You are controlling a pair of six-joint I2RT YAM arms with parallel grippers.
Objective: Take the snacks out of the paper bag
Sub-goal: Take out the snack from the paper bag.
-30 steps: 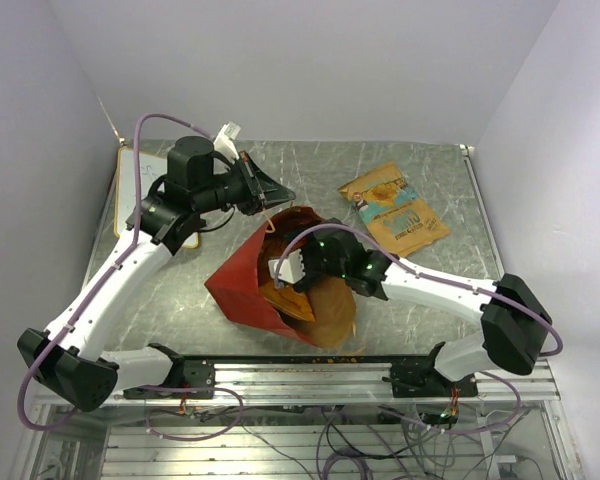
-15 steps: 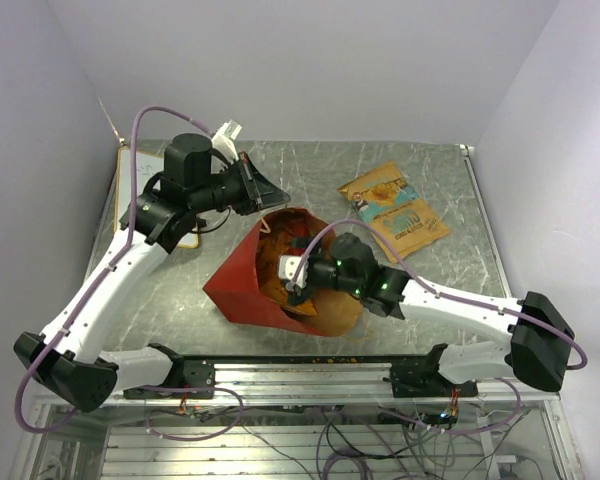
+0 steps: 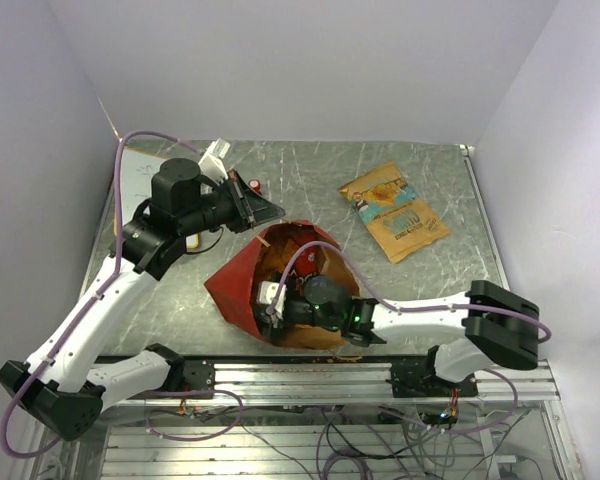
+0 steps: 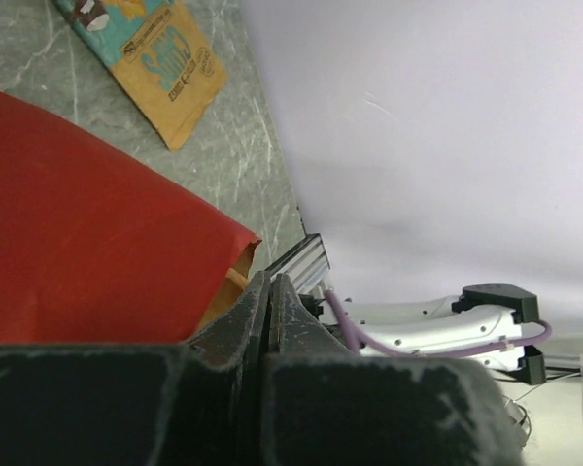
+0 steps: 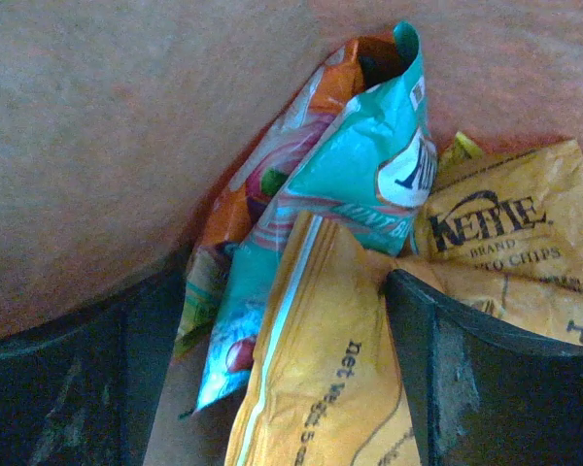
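Note:
The red paper bag point(image 3: 235, 285) lies on the table with its brown mouth open up and to the right; its red side covers the left part of the left wrist view point(image 4: 87, 243). My left gripper point(image 3: 276, 211) is shut at the bag's upper rim, with a thin tan handle strip point(image 4: 236, 278) at its tips. My right gripper point(image 3: 272, 300) is deep inside the bag and open. A yellow packet point(image 5: 316, 369) lies between its fingers point(image 5: 486, 379). Behind it are a teal packet point(image 5: 360, 165), an orange packet point(image 5: 262, 180) and a yellow Kettle chips packet point(image 5: 510, 228). One orange and teal packet point(image 3: 394, 208) lies on the table outside.
A small red-capped black knob point(image 3: 252, 185) stands behind the left gripper. A white sheet point(image 3: 140, 180) lies at the table's far left. A metal rail point(image 3: 310, 372) runs along the near edge. Walls close in the left, back and right.
My right arm has swung left and down, and its gripper has gone deeper into the bag. My left gripper has shifted slightly left and down, uncovering the knob. The bag's upper rim has shifted slightly down.

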